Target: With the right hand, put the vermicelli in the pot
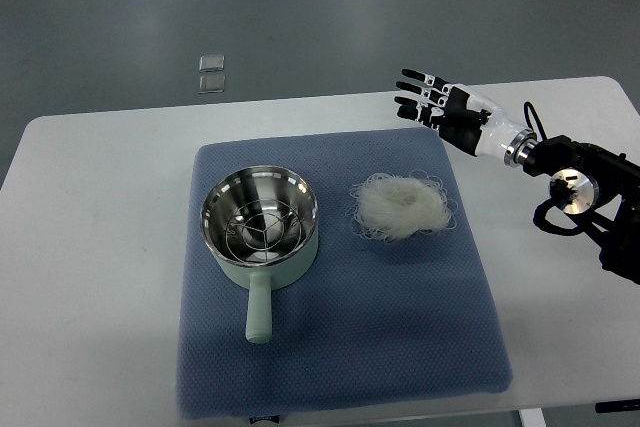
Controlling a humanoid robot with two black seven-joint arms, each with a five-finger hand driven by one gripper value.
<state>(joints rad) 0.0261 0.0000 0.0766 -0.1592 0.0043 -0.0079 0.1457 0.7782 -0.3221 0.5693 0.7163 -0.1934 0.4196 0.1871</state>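
A loose white nest of vermicelli (402, 206) lies on the blue mat (400, 337), right of centre. A pale green pot (262, 230) with a steel inside and a wire rack stands to its left, handle pointing toward the near edge. My right hand (428, 99) comes in from the right edge and hovers above the mat's far right corner, beyond the vermicelli and apart from it. Its fingers are spread and hold nothing. The left arm is out of view.
The mat lies on a white table (100, 247). Two small clear packets (211, 74) lie on the grey floor beyond the table's far edge. My right forearm (575, 182) with black cables stretches over the table's right side.
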